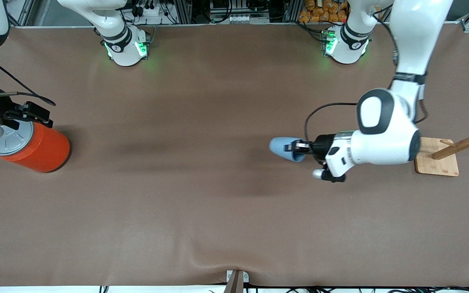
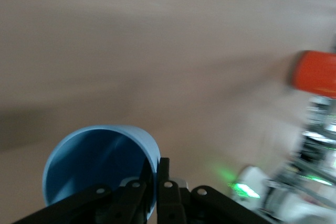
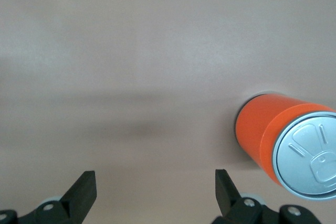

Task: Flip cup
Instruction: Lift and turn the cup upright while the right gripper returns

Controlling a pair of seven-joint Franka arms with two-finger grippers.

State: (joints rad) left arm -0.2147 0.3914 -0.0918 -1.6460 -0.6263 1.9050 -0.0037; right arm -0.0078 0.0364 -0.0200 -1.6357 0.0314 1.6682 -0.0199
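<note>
Fingers of left gripper [image 1: 299, 146] pinch cup [image 1: 283, 148] rim

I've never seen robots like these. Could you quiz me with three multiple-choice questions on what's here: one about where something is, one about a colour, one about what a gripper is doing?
1. Where does the orange can stand?
A. At the right arm's end of the table
B. On the wooden rack's base
C. Beside the cup

2. What colour is the cup?
A. Orange
B. Light blue
C. Green

3. What is the left gripper doing?
A. Hanging open with nothing in it
B. Holding the can
C. Pinching the cup's rim, cup on its side

Answers:
1 A: the can sits by the right gripper, whose fingers are spread open above the table.
2 B: both the front and left wrist views show it light blue.
3 C: one finger sits inside the rim, one outside.
</note>
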